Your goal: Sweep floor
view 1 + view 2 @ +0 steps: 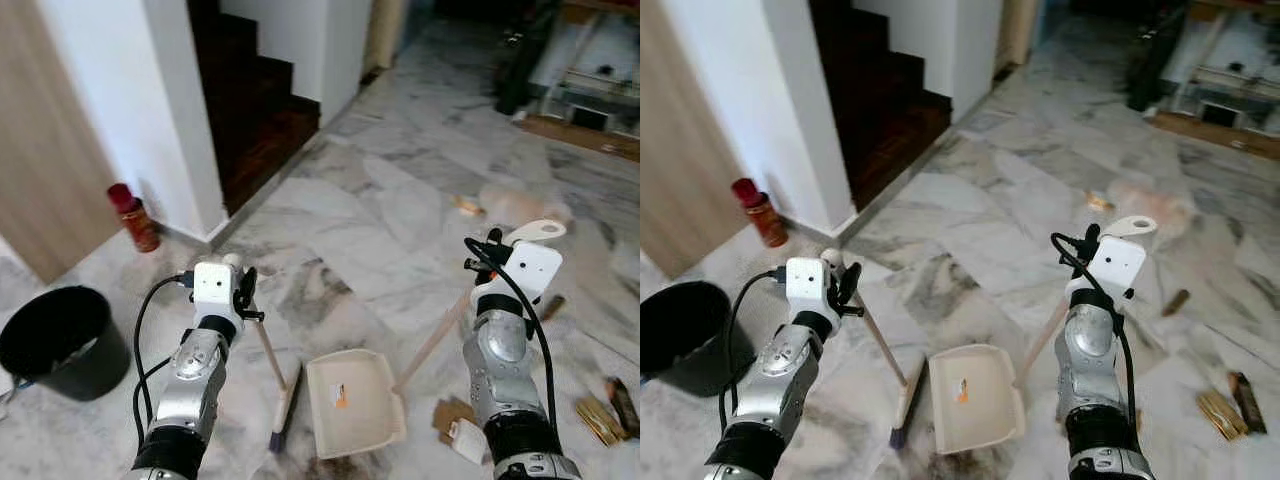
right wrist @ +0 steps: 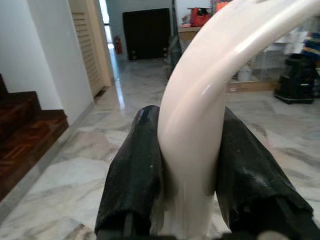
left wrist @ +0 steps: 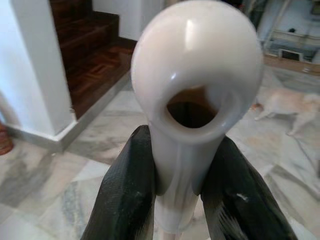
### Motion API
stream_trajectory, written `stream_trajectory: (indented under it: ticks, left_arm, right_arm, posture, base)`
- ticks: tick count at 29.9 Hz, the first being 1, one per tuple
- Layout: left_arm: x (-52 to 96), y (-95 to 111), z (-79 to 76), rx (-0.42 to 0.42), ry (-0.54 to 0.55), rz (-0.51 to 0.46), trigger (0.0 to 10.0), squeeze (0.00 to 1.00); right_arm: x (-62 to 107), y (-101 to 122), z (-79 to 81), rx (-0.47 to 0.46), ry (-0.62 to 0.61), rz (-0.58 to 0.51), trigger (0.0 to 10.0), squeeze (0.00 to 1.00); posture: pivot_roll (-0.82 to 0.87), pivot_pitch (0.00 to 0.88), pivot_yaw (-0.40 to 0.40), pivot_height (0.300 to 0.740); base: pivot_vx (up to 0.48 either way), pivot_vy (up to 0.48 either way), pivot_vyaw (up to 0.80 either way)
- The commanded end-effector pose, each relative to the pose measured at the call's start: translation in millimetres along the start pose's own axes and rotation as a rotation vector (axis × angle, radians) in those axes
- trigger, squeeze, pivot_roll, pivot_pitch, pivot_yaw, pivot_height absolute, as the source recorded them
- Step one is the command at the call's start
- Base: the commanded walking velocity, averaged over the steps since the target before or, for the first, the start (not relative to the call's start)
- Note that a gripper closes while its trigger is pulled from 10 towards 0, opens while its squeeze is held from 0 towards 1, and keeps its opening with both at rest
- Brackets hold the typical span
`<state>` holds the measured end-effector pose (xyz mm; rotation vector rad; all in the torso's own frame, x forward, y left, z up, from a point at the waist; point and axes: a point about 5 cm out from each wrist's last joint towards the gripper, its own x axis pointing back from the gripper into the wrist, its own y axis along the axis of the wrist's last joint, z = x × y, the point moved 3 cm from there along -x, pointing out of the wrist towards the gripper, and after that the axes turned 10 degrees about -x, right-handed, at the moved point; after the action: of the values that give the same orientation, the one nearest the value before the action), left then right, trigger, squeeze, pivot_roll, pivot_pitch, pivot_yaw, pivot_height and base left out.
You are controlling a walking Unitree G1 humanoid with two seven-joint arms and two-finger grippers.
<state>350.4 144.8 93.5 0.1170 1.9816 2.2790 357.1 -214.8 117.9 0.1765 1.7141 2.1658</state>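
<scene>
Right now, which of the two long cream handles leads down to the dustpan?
The one in the right gripper: its handle slants down to the cream dustpan. The left gripper holds the broom handle, ending in bristles beside the pan.

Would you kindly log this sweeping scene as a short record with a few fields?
left gripper: shut on the broom handle, near its top
right gripper: shut on the dustpan handle
broom head: on the floor, left of the pan
dustpan: flat on the marble floor between the arms
litter: cardboard scraps by the right arm, wrappers further right
black bucket: to the robot's left
also: red canister by the wall, wooden stairs
</scene>
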Motion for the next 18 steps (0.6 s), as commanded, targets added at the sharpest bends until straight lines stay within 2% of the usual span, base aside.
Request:
stream_trajectory:
  ticks: [1,4,18]
  left_arm:
    - [-4.3,10.5,1.1,-0.015,0.001,-0.040,10.0,0.00]
    - [-5.9,11.6,1.1,-0.014,0.002,-0.042,10.0,0.00]
    - [-7.2,11.1,-4.4,-0.010,-0.004,-0.043,10.0,0.00]
  right_arm:
    - [-4.5,10.8,9.0,-0.016,0.017,-0.038,10.0,0.00]
    - [-4.7,11.3,10.1,-0.021,0.016,-0.039,10.0,0.00]
    - [-6.0,12.7,5.6,-0.010,0.009,-0.039,10.0,0.00]
  posture:
    - [0.08,0.076,-0.029,0.740]
    - [0.07,0.081,-0.027,0.740]
    - [0.06,0.065,-0.040,0.740]
  base:
    - [0.000,0.000,0.00]
    - [0.000,0.000,0.00]
    - [0.000,0.000,-0.80]
